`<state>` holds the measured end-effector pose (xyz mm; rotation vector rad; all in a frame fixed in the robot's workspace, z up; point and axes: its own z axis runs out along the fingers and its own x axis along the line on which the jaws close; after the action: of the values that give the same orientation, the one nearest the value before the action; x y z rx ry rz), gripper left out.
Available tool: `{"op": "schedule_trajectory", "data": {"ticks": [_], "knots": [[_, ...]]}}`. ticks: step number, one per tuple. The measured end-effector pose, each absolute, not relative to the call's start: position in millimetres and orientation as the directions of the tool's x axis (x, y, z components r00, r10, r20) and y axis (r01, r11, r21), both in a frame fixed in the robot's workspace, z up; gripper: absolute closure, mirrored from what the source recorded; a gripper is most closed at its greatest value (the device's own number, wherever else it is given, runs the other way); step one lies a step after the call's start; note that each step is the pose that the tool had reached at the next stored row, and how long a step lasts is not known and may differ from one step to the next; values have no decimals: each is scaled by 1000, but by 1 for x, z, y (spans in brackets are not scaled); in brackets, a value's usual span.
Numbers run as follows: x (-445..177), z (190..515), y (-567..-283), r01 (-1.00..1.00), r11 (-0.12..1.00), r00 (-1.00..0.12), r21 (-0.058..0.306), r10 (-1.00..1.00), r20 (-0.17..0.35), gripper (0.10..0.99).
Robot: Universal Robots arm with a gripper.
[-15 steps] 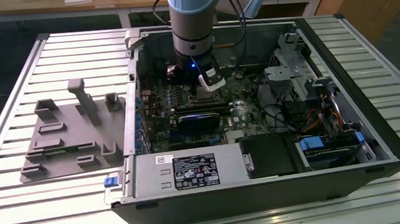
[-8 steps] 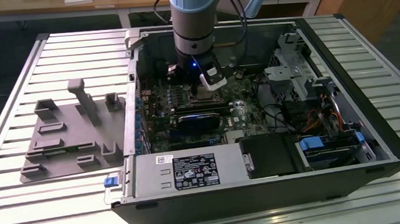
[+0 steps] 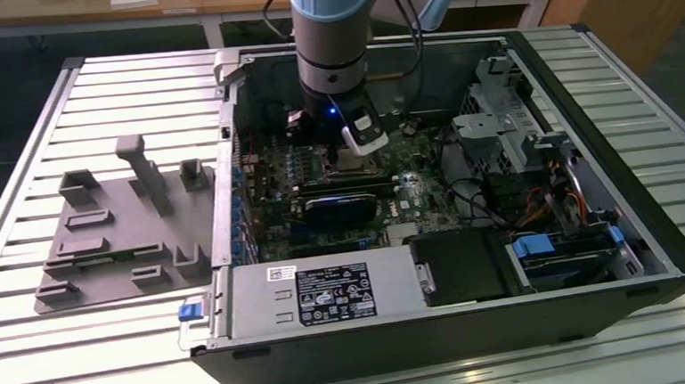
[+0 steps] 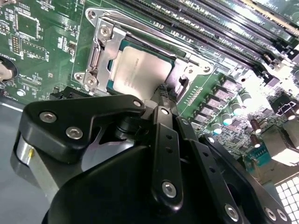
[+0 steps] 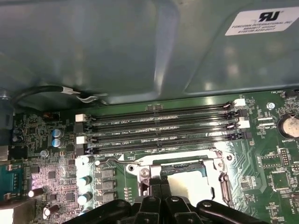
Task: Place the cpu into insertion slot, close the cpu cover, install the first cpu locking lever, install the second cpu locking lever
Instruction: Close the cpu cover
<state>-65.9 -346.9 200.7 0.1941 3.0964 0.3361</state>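
The cpu [image 4: 140, 70] lies flat in the insertion slot [image 4: 111, 83] on the green board, its silvery top showing. The cpu cover [image 4: 99, 51] is down around it, with the chip showing through its window. A thin wire lever [image 4: 154, 29] runs flat along one side of the socket. My gripper [image 4: 161, 92] is shut, its black fingertips pressed together and resting at the cpu's edge by the cover's rim. In the first wrist view the gripper [image 5: 161, 181] stands over the cpu [image 5: 194, 184] and the cover [image 5: 187, 159]. The exterior view has the gripper [image 3: 354, 160] low inside the open case.
Long black memory slots [image 5: 159, 126] run beside the socket. Capacitors [image 4: 219, 119] stand close to the fingers. The case wall [image 5: 140, 46] rises behind the board. A drive cage [image 3: 517, 128] and cables fill the exterior view's right. A grey fixture [image 3: 119, 232] lies outside the case.
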Motion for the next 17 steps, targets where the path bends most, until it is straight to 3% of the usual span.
{"op": "schedule_trajectory", "data": {"ticks": [17], "knots": [[-65,198,-348,121,969,-992,216,126,-7,984]]}}
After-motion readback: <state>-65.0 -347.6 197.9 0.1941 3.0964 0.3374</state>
